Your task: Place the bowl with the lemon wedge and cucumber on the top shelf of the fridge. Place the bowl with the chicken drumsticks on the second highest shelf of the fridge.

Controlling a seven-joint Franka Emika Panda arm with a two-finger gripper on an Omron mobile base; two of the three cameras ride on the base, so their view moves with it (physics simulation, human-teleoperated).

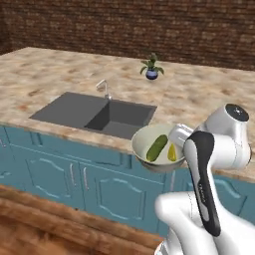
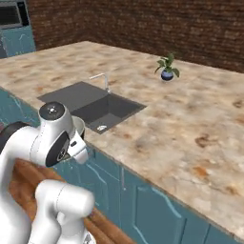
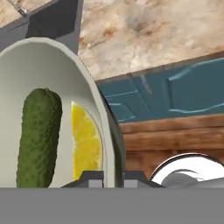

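the bowl (image 1: 149, 144) hangs in the air just off the near edge of the surface (image 1: 60, 74), right of the sink (image 1: 94, 113). it's stiff, light and slick, with cucumber (image 3: 38, 135) and lemon wedge (image 3: 85, 142) loose inside, so i keep it level. my jaws are clamped on its right rim.

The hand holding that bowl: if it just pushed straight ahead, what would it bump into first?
Probably the blue cabinet fronts below the countertop; depth is unclear. The hand grips the bowl rim.
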